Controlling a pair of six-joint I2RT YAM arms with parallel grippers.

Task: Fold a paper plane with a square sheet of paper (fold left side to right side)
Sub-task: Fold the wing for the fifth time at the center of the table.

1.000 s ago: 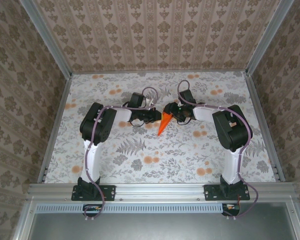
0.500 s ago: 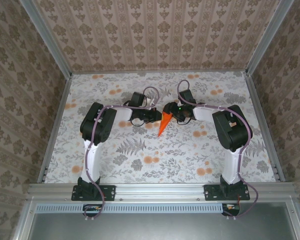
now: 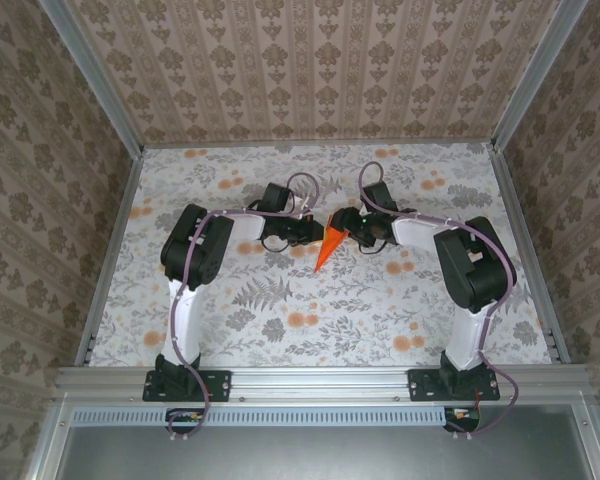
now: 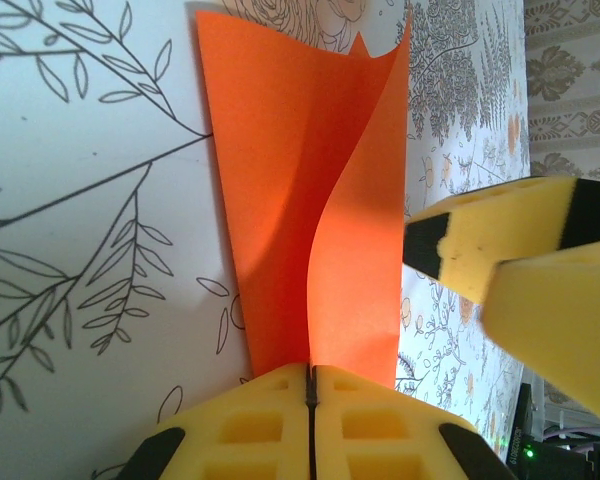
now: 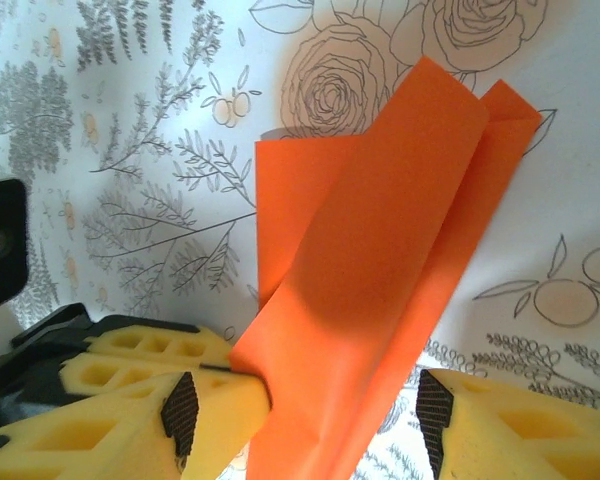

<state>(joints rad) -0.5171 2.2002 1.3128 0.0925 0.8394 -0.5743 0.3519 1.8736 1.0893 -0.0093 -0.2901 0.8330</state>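
The square sheet of paper [image 3: 329, 245] is bright orange and folded into a narrow wedge, its point towards the near edge. It stands up off the table at mid-table, between the two grippers. My left gripper [image 3: 315, 233] is shut on one edge of it. In the left wrist view the yellow jaws [image 4: 311, 372] meet on the paper [image 4: 300, 180], whose layers curl apart above them. My right gripper [image 3: 342, 222] is open. In its wrist view the paper [image 5: 380, 250] hangs between its spread fingers [image 5: 308, 410], with a gap to the right pad [image 5: 435, 410].
The table [image 3: 280, 300] wears a floral cloth with pale orange blotches. Patterned walls and metal rails [image 3: 115, 250] close it in on three sides. The right gripper's fingers [image 4: 500, 240] show close beside the paper in the left wrist view.
The right arm's elbow has swung a little outward to the right and its gripper has shifted slightly. The left gripper and the paper have stayed put.
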